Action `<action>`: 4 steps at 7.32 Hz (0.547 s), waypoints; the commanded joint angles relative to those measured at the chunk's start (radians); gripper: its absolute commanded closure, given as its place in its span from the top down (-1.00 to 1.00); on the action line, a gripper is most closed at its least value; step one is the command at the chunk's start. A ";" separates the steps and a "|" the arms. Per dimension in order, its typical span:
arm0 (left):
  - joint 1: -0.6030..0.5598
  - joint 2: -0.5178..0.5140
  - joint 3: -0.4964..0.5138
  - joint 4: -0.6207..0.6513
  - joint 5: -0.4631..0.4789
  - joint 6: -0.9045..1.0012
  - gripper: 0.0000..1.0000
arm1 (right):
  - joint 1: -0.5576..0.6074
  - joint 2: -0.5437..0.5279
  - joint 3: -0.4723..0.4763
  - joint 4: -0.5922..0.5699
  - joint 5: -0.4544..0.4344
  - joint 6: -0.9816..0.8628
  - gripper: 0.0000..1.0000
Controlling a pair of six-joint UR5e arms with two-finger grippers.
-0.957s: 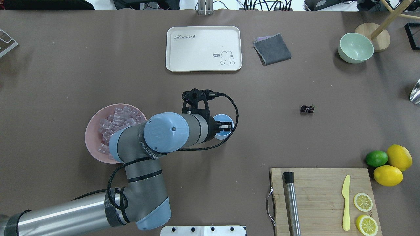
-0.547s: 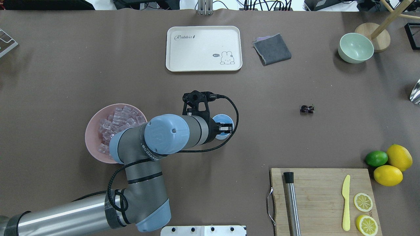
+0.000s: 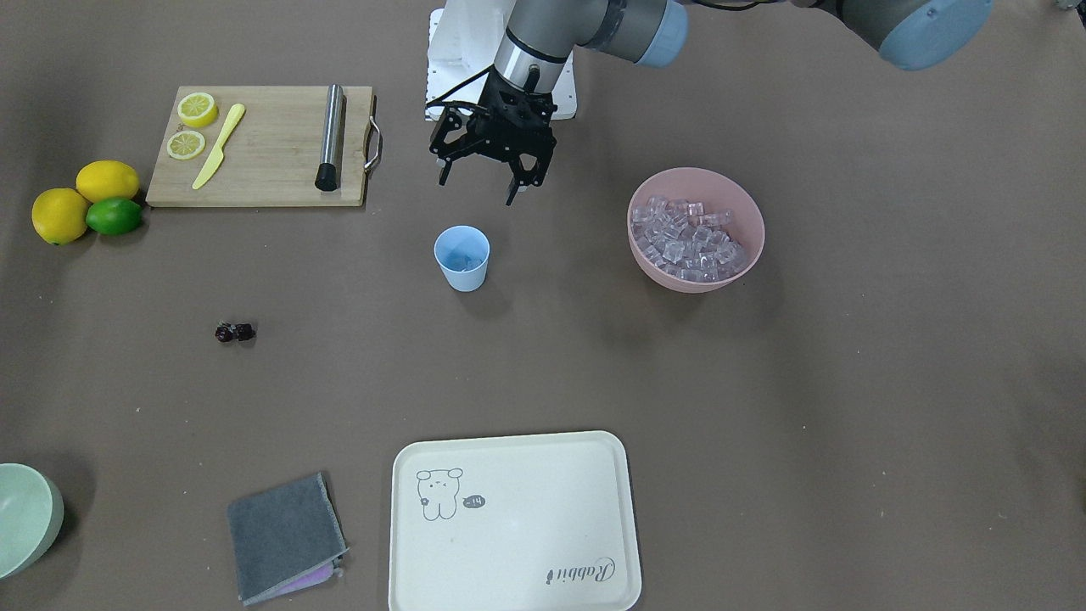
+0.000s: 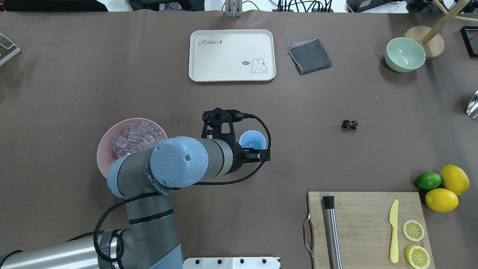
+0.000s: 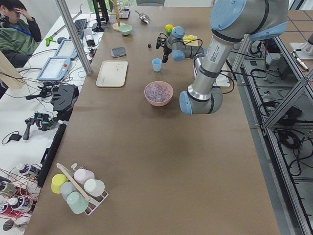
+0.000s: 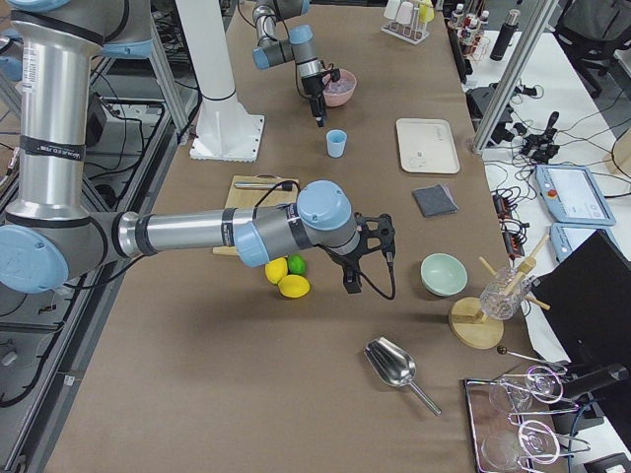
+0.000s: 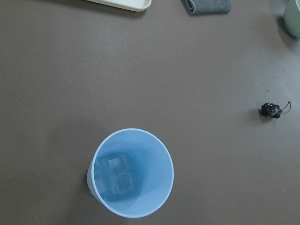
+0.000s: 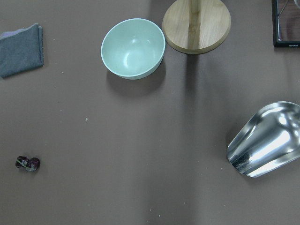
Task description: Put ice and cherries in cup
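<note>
Overhead exterior: left gripper (image 4: 257, 154), spread and empty, is withdrawing off the cup (image 4: 253, 138); 2 ice cubes (image 7: 116, 176) are lying inside; cherries (image 4: 349, 124) are waiting.

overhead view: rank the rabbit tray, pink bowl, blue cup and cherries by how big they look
1. rabbit tray
2. pink bowl, though the left arm covers part of it
3. blue cup
4. cherries

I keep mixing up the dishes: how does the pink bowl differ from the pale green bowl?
The pink bowl holds a heap of ice; the green bowl is empty. The pink bowl looks wider than the green bowl. The pink bowl sits near the cup; the green bowl stands beside a wooden base. Both are round, plain and upright.
</note>
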 commanded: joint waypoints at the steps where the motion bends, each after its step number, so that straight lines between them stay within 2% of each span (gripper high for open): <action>1: -0.076 0.024 -0.199 0.430 -0.063 0.188 0.97 | -0.003 0.001 0.000 0.000 0.000 0.001 1.00; 2: -0.174 0.104 -0.259 0.480 -0.152 0.326 0.97 | -0.004 0.000 0.000 0.002 0.000 -0.001 1.00; 3: -0.262 0.231 -0.334 0.481 -0.216 0.472 0.97 | -0.004 0.001 0.000 0.002 0.000 0.001 1.00; 4: -0.369 0.314 -0.368 0.479 -0.304 0.540 0.97 | -0.006 0.001 0.000 0.002 0.000 0.001 1.00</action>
